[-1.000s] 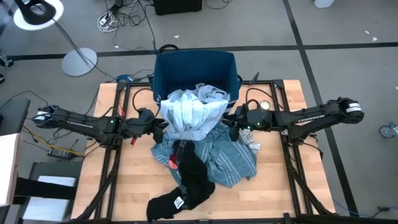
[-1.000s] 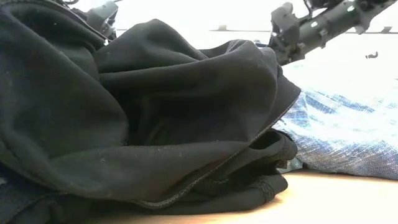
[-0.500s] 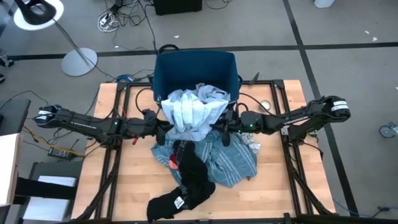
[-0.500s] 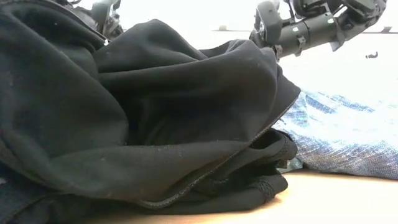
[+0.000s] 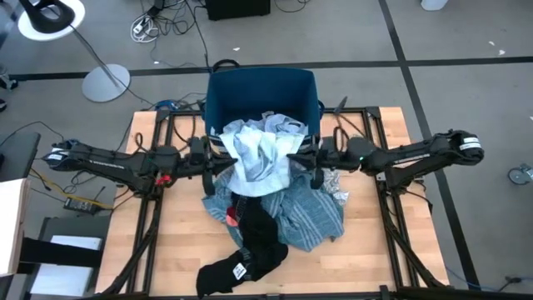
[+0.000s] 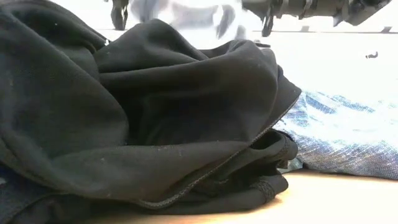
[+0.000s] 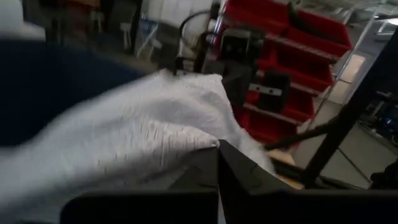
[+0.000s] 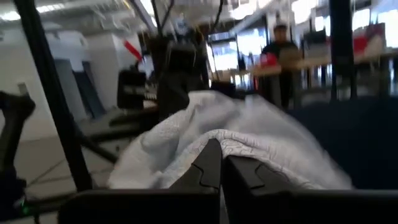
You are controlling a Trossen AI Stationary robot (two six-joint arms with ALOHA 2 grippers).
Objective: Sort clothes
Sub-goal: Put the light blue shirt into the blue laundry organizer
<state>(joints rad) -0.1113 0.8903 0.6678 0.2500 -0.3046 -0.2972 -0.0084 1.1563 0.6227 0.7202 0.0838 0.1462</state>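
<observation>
Wrist cameras give you what the overhead cannot: left gripper (image 7: 217,163) and right gripper (image 8: 221,163) each have fingers pinched tight on a fold of the light blue shirt (image 5: 260,155). From above, you see that shirt stretched between both arms, just in front of the dark blue bin (image 5: 262,93), over one teal striped cloth (image 5: 312,218), one red piece (image 5: 231,217) and one long black garment (image 5: 254,242) bearing a white tag, its writing unreadable. Table-level view fills with black fabric (image 6: 143,118).
</observation>
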